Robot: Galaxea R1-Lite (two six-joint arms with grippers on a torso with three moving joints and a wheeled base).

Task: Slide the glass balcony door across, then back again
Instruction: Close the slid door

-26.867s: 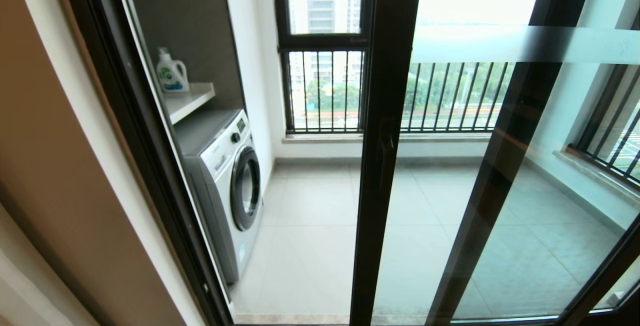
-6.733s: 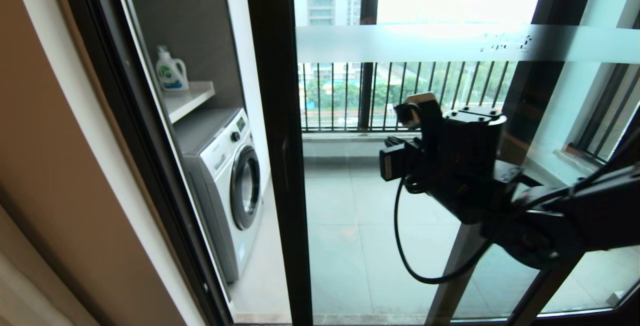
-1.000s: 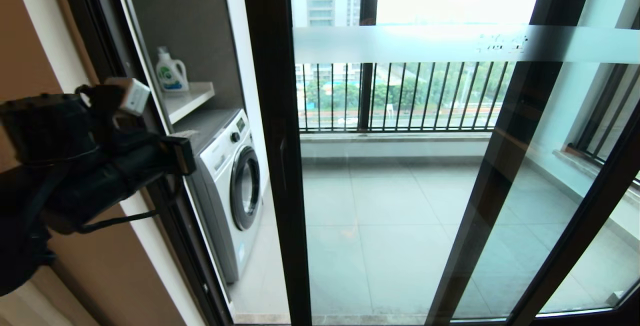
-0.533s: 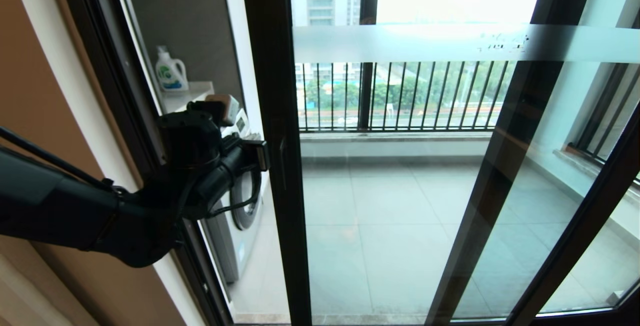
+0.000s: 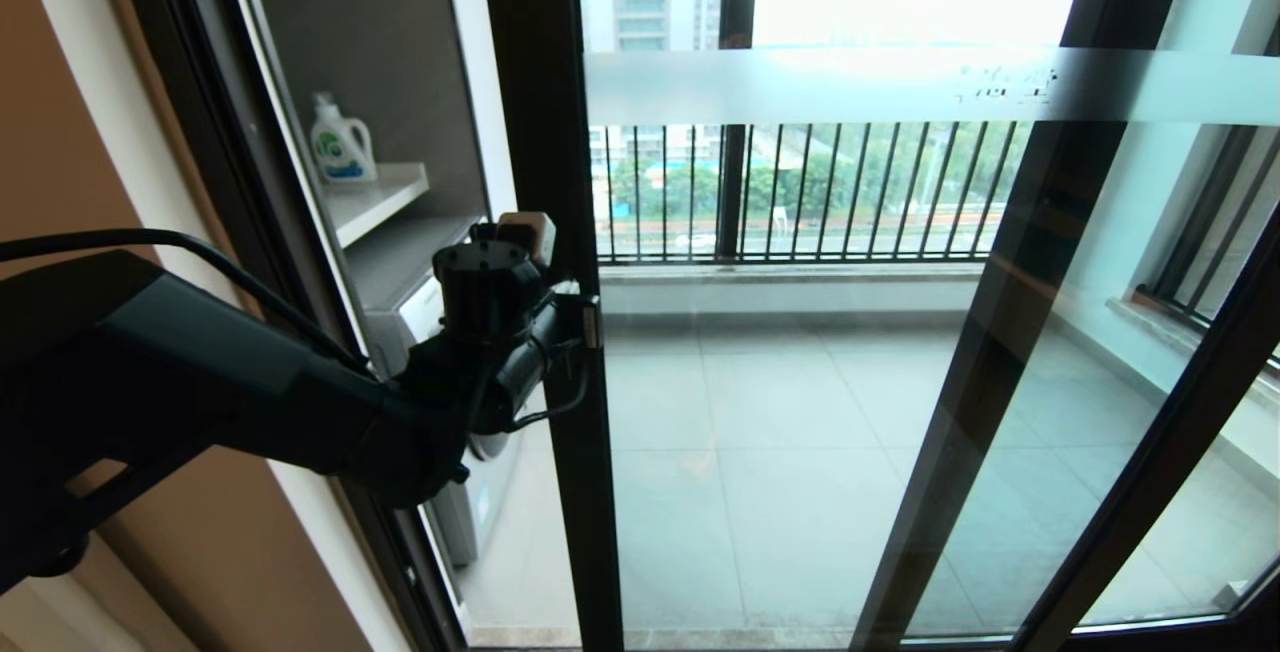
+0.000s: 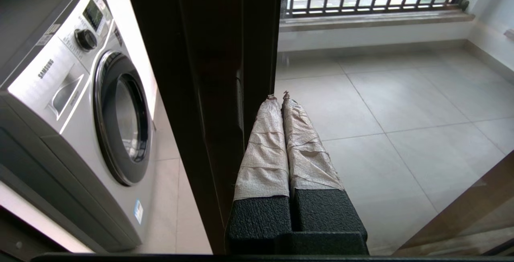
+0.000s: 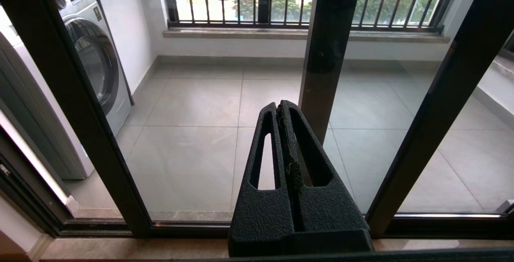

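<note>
- The glass balcony door (image 5: 800, 332) fills the middle and right of the head view. Its frosted band (image 5: 850, 87) with the faint characters runs across near the top.
- The door's dark left stile (image 5: 545, 132) stands tall and straight, running from 12 o'clock to 6 o'clock. That is the door's long edge, and the door slides sideways, along the 9 to 3 o'clock line.
- To the stile's 9 o'clock there is an open gap, where the washing machine (image 5: 490, 432) and a detergent bottle (image 5: 342, 144) on a shelf (image 5: 385, 200) show.
- The left gripper (image 6: 279, 97) is right at this stile, about halfway up it. In the left wrist view its two taped fingers (image 6: 265, 141) are pressed together with nothing between them.
- In the left wrist view the fingers lie just beside the stile's glass-side edge, close to the small dark handle (image 6: 239, 105). I cannot tell if they touch it.
- So the stile lies at the gripper's 9 o'clock, very near.
- The left arm is the nearer one by far. I think it is getting ready to push the stile sideways.
- The right gripper (image 7: 281, 107) does not show in the head view. In its own view its fingers are pressed together and empty, and it points at the glass from back in the room, well apart from the stile.
</note>
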